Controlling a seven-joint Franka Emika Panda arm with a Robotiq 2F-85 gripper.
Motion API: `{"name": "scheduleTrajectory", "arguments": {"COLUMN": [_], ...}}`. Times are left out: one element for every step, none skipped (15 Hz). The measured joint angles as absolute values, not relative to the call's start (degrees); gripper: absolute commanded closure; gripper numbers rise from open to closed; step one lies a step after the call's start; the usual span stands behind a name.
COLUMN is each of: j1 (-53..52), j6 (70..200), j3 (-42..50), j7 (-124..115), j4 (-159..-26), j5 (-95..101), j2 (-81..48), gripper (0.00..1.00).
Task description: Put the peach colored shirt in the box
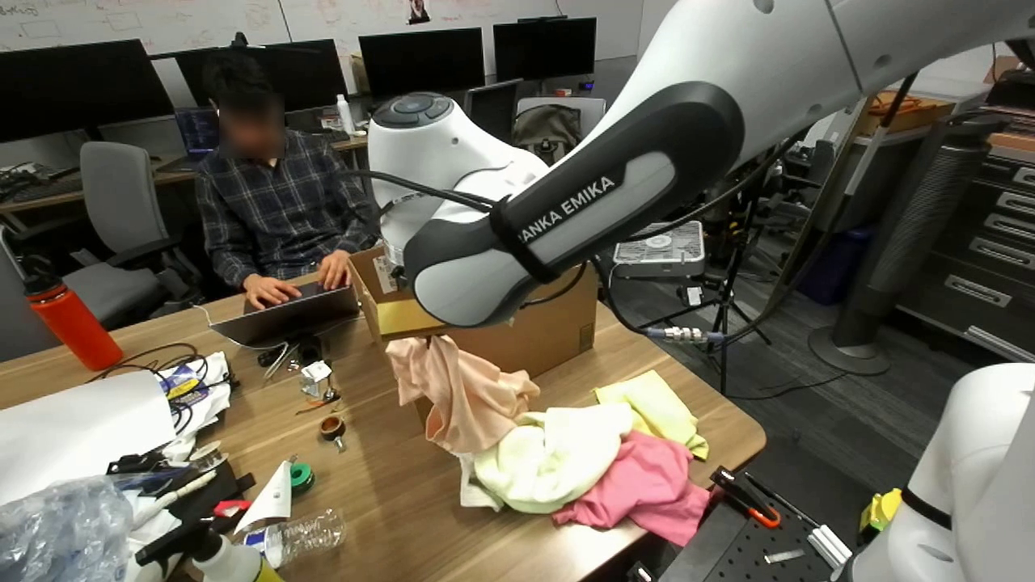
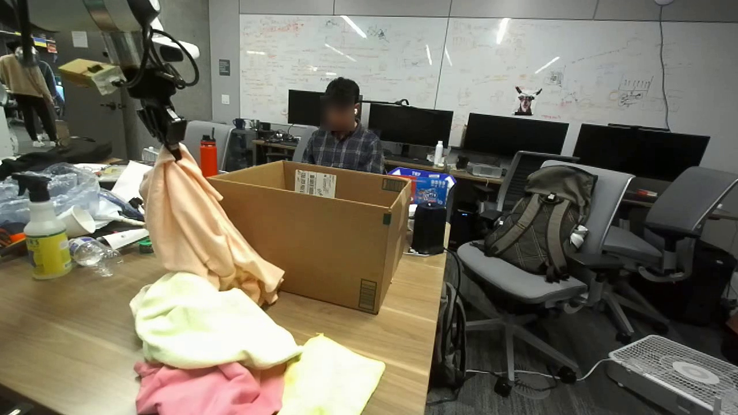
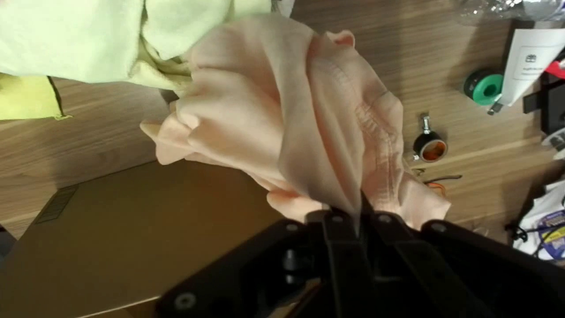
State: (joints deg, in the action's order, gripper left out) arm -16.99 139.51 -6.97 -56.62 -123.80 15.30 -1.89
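In wrist view, hand (image 3: 359, 216) pinched tight on peach shirt (image 3: 287, 115); box (image 3: 141, 229) cut off, partly behind both.

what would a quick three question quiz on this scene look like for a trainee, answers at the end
1. Multiple choice: what hangs from the gripper? A) pink cloth B) peach colored shirt C) backpack
2. True or false: a white printed label shows on the inside of the box.
3. Short answer: what is left of the task, going by where the shirt hangs?

Key: 1. B. 2. True. 3. The shirt hangs outside the box, so probably carry it over the wall, lower it in and release it.
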Motion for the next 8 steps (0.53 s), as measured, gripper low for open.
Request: {"name": "scheduleTrajectory", "arguments": {"j1": [-16.9, -16.9, -16.9, -16.9, -16.9, -16.8, -16.8, -16.7], "j6": [139.6, 139.6, 139.6, 139.6, 139.6, 139.5, 139.5, 139.4], "j3": [-7.4, -7.8, -8.2, -8.5, -8.8, -9.1, -9.3, -9.5], "j7": [-57.8, -59.1, -60.3, -61.6, -62.9, -64.2, -65.5, -66.8], "j4": [-123.0, -122.2, -121.3, -120.3, -119.2, -118.0, -116.8, -115.6], "j5": [15.4, 15.4, 15.5, 15.5, 15.5, 15.5, 15.5, 15.5], "j2": [-1.7, -1.4, -1.1, -0.8, -0.6, -0.4, -0.1, 0.1], "gripper": [0.98, 0.98, 0.98, 0.98, 0.98, 0.98, 0.98, 0.98]}}
